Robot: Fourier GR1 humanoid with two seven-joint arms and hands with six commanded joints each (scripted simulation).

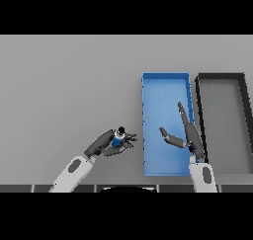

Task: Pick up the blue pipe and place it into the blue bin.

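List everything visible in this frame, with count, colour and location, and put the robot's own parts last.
table: one, grey, fills nearly the whole view.
blue bin: one, blue, right of centre on the table.
dark bin: one, dark rim with grey floor, beside the blue bin on its right.
blue pipe: one, blue, left of the blue bin, held in the left hand.
left hand: one, dark, fingers curled round the pipe, just left of the blue bin.
right hand: one, dark, fingers straight, over the blue bin's right side.

A plain, matte grey worktop (69, 86) filled nearly the whole view, lit evenly and free of strong shadows. Toward three o'clock a dark grey rectangular tray (245, 130) with a raised black rim lay flat on it. No walls or windows showed.
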